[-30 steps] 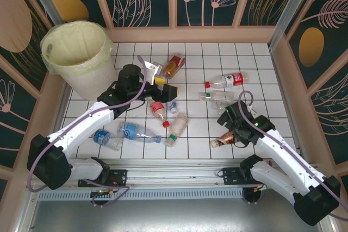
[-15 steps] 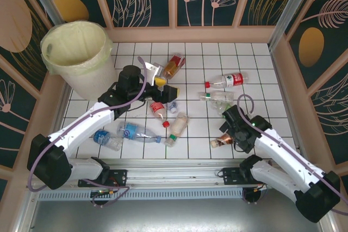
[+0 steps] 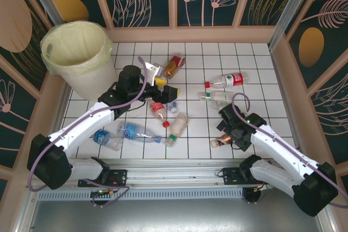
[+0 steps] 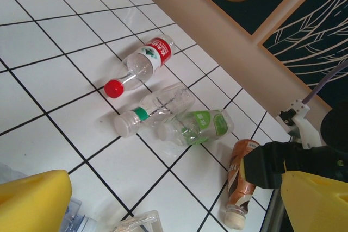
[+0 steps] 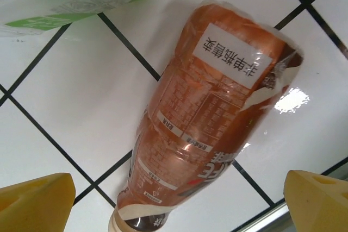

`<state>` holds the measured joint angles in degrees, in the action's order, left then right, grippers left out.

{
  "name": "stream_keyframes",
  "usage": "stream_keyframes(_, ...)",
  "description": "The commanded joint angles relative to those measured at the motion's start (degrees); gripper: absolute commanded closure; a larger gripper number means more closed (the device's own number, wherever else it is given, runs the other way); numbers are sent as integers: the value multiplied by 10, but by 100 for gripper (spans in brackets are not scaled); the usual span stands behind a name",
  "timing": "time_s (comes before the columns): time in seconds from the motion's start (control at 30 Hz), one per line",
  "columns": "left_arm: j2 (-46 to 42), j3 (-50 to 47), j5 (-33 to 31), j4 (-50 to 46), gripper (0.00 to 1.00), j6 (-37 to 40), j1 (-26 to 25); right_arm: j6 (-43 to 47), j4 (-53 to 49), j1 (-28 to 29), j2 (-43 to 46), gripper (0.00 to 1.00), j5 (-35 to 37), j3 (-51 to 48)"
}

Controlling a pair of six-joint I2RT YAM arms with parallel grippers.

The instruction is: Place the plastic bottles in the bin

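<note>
Nearest me, the right gripper (image 3: 229, 132) hangs low with its fingers spread wide either side of an amber bottle (image 5: 217, 118) lying on the white tiles (image 3: 201, 145). Farther in, the left gripper (image 3: 166, 86) is likewise spread above scattered plastic bottles (image 3: 178, 126). The bin (image 3: 87, 82) stands in the far left corner.

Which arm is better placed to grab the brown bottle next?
Right. The open right tool hangs over the brown bottle, straddling it. The left tool hovers over the middle bottles, farther from it.
</note>
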<state>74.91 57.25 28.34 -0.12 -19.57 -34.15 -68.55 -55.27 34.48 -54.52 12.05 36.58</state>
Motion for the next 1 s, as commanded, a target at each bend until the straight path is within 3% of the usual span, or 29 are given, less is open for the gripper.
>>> stream_keyframes(0.0,5,-1,16,11,1,3,-1,-20,30,5,-14,1,-6,-28)
stream_keyframes(0.2,6,-6,18,14,1,2,-1,-7,84,3,-35,3,-15,-47)
stream_keyframes(0.6,14,-5,20,20,1,-7,-1,85,202,2,-60,17,-9,-61)
stream_keyframes(0.97,15,-12,17,25,1,-18,-1,117,224,-27,-76,18,4,-73)
